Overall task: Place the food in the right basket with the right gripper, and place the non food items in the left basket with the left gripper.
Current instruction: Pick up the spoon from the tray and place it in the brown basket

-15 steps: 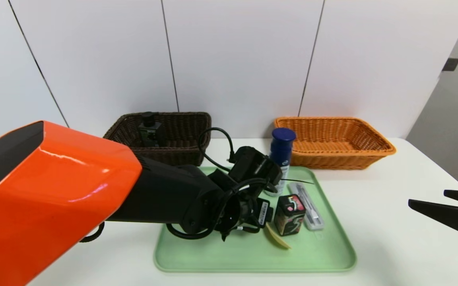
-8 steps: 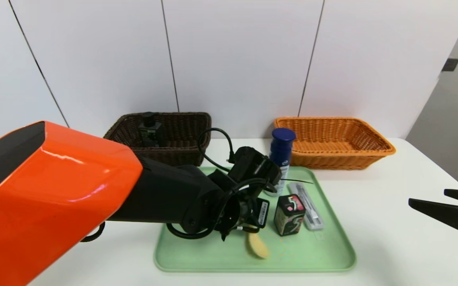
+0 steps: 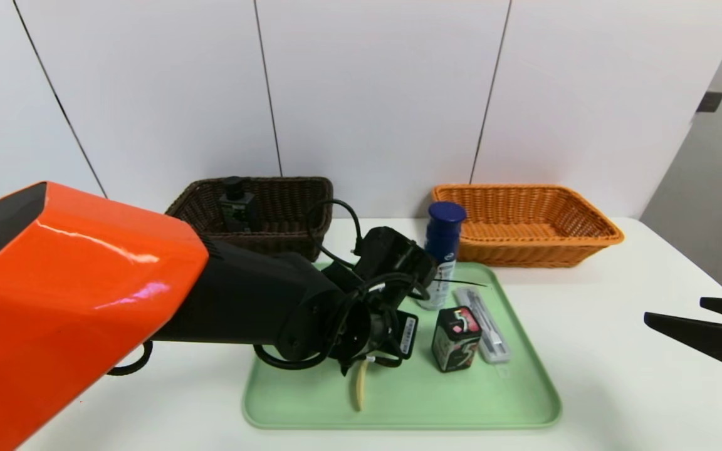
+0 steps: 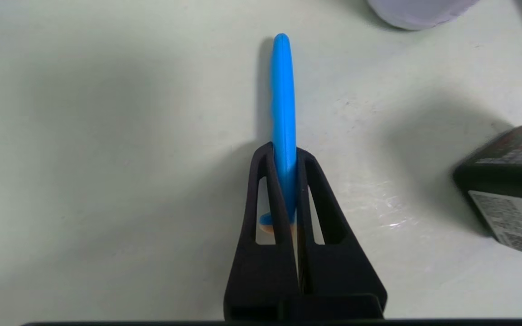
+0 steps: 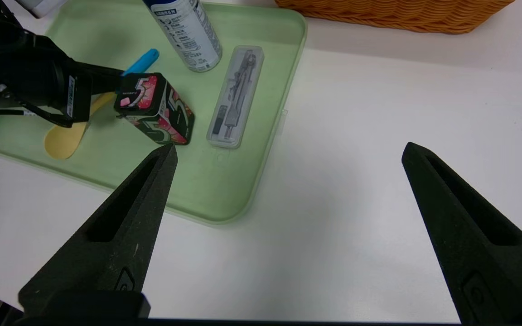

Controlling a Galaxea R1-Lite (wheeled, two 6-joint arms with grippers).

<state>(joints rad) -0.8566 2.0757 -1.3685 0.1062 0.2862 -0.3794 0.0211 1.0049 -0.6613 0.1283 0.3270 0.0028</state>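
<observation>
In brown basket [image 3: 286, 210], black bottle [image 3: 235, 207].

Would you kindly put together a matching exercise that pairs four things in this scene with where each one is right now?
Things:
1. black square bottle
2. blue-handled utensil
3. clear case
4. orange basket

Places:
A. lying flat on the green tray
B. clamped in the left gripper
C. standing in the dark brown basket
D. on the table beyond the tray, with nothing in it

Pairs: 1-C, 2-B, 3-A, 4-D
</observation>
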